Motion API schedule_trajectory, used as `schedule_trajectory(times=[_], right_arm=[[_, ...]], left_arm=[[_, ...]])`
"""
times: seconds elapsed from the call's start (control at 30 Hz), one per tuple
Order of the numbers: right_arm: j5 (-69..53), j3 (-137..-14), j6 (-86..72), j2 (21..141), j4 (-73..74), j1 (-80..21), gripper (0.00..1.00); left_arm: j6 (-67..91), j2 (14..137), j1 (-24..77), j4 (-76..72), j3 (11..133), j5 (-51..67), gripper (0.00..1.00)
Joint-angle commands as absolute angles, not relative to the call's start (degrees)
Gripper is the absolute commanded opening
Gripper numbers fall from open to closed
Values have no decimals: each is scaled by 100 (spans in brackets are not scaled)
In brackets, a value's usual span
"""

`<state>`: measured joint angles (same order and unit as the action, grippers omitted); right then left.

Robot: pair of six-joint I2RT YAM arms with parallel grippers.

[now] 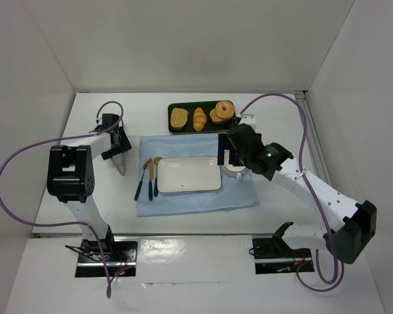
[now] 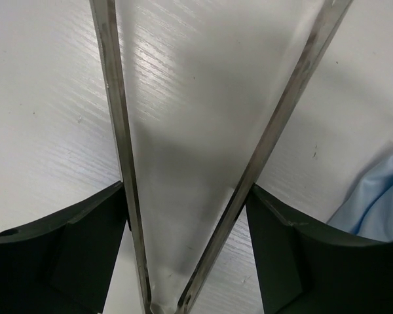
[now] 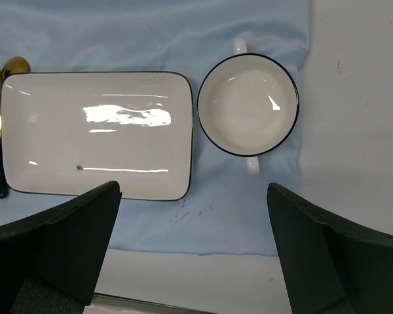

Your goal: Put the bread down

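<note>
The bread [image 1: 199,118], a golden ridged roll, lies on a dark green tray [image 1: 172,125] at the back of the table, between a toast slice [image 1: 179,118] and a donut [image 1: 224,110]. My left gripper [image 1: 120,149] [image 2: 187,190] is far to the left of the tray over bare table. Its fingers press on both arms of metal tongs [image 1: 120,163] [image 2: 121,144], which spread in a V away from me. My right gripper [image 1: 226,157] [image 3: 193,190] hangs open above the blue cloth, near the plate and cup, with nothing between its fingers.
A white rectangular plate [image 1: 188,174] [image 3: 98,131] sits on the blue cloth [image 1: 196,199] [image 3: 203,216]. A white cup [image 3: 247,104] stands right of it, and gold cutlery with dark handles [image 1: 147,176] lies left of it. White walls enclose the table.
</note>
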<state>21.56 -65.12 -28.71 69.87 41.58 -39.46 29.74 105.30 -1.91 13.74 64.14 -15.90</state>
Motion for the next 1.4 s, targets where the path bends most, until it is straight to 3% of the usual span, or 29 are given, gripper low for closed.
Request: schedule_trajectory(times=[0.0,0.27,0.37,0.73,1.1,1.37], right_arm=[[2180,-6530,-2944,6829,4104,-3911,100],[2180,-6530,-2944,6829,4104,-3911,100],[2180,-6530,-2944,6829,4052,-3911,100],[2022,-6478,-2997,6776,3885,-3911,100],[1916,-6478,-3050,6776,3709,-3858,100],[1916,-6478,-2997,6707,3595,-3858,100]], left_arm=[[2936,10845,-324,1590,6495,-1038,82],[2883,11065,-325,1942,6706,-800,80],[2883,11065,-325,1942,6706,-747,73],[2778,10003,-246,2117,6986,-255,66],[2909,8984,843,2706,7900,-510,66],[2884,8982,1774,2926,8595,-255,66]])
